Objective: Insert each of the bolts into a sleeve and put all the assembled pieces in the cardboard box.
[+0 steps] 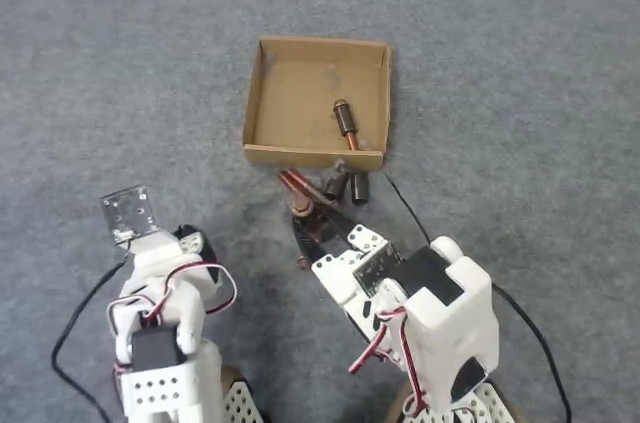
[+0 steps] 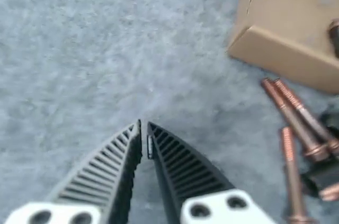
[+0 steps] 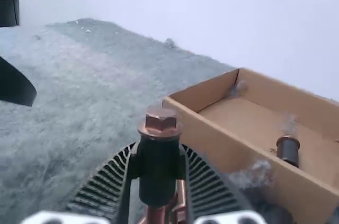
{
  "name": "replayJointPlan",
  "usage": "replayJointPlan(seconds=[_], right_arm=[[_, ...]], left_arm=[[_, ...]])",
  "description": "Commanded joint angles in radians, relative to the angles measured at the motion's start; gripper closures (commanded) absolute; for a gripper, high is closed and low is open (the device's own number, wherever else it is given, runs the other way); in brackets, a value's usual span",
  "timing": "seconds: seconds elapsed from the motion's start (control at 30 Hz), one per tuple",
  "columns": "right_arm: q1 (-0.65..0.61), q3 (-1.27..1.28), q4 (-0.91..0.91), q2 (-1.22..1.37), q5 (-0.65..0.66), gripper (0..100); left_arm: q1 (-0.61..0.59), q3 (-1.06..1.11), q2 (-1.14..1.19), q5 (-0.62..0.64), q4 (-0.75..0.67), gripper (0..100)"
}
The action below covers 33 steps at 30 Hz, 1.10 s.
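**Task state: roughly mid-course.** 1 assembled piece [image 1: 346, 123], a bolt seated in a dark sleeve, lies inside the cardboard box [image 1: 310, 155], toward its right wall. The box sits at mid-width of the table [image 1: 520, 93], nearer the far edge than the near edge.

**Second assembly: made but not delivered.** The right gripper [image 3: 158, 151] is clamped on a black sleeve [image 3: 158, 176], which stands upright between the 2 jaws. A copper bolt [image 3: 160, 122] runs through the sleeve, its hex head resting on the top rim and its shank showing below. On this evidence the step in hand is judged to be the carry to the box. The box opening lies beyond the held sleeve, near it but apart. In the high view the gripper stands just on the near side of the box's front wall, close to the loose parts.

**Left to do.** At least 3 loose bolts [image 2: 292, 115] lie on the carpet just outside the front wall, 2 of them side by side. 2 loose sleeves [image 1: 360, 186] lie next to them. Whether bolts and sleeves match in number cannot be told.

**Idle arm.** The left gripper [image 2: 144, 126] has its jaws drawn together to a thin slit with nothing between them. It sits above bare carpet, apart from the loose bolts and from the box's near-left corner.
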Motion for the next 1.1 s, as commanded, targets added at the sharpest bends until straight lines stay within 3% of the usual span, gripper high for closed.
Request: replayJointPlan(seconds=[0.0, 0.23, 0.6, 0.7, 1.07], right_arm=[[0.065, 0.015, -0.035, -0.128, 0.020, 99.2], [0.197, -0.006, -0.033, -0.277, 0.014, 99.2], [0.216, -0.180, -0.022, -0.326, 0.058, 99.2], [0.213, -0.256, 0.071, -0.326, 0.114, 99.2], [0.214, -0.545, 0.542, -0.332, 0.114, 99.2]], left_arm=[[-0.028, -0.008, -0.014, -0.104, 0.020, 99], [-0.081, -0.008, -0.014, -0.110, 0.018, 99], [-0.089, -0.008, -0.014, -0.112, 0.005, 99], [-0.089, -0.008, -0.014, -0.112, 0.005, 99], [-0.089, -0.008, -0.014, -0.114, 0.005, 99]])
